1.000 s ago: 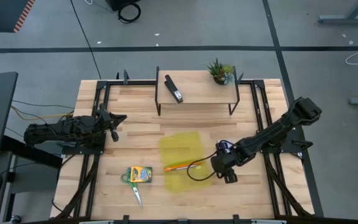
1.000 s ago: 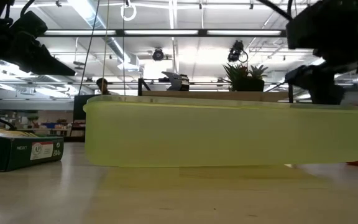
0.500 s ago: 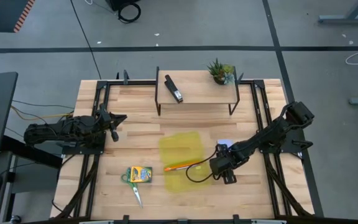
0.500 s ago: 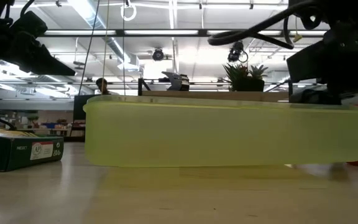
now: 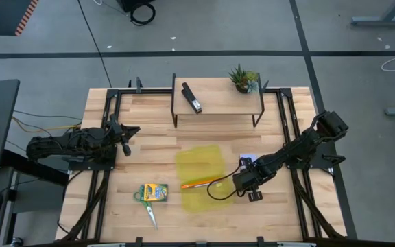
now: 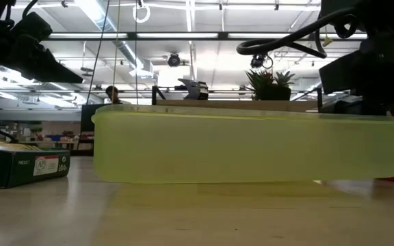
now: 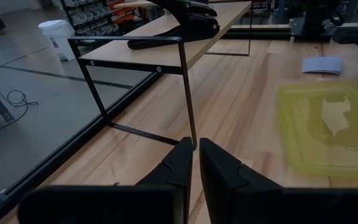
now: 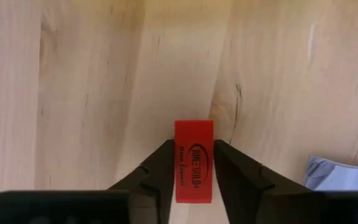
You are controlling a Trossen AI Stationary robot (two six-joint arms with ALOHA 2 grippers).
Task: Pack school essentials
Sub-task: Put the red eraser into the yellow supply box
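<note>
A small red piece (image 8: 194, 158) lies right of the translucent yellow-green container (image 5: 201, 177), and my right gripper (image 8: 194, 155) (image 5: 251, 191) is down over it, shut on it. A thin orange pencil lies across the container. The crayon box (image 5: 155, 193) and green-handled scissors (image 5: 149, 209) lie on the table to the container's left. The pale notepad (image 5: 247, 159) (image 8: 344, 174) lies just beyond the right gripper. My left gripper (image 5: 125, 132) (image 7: 195, 163) waits shut at the table's left. I cannot see the purple pen. My right gripper pinches the red piece by its two long sides (image 8: 178, 163), one finger (image 8: 160, 168) on each. The fingers come from above, pointing down, and lie along its length. Its far end sticks out past the fingertips. I cannot tell whether it rests on the table or is just clear of it.
A black wire shelf (image 5: 218, 103) at the far edge carries the black stapler (image 5: 192, 98) and the potted plant (image 5: 243, 78). Black rails (image 5: 105, 137) run along the table's left and right sides. Bare wood lies in front of the shelf and near the front edge.
The right arm has come down beside the container's right end, bringing its gripper low over the table at the red piece. The left arm and the other things have stayed still.
</note>
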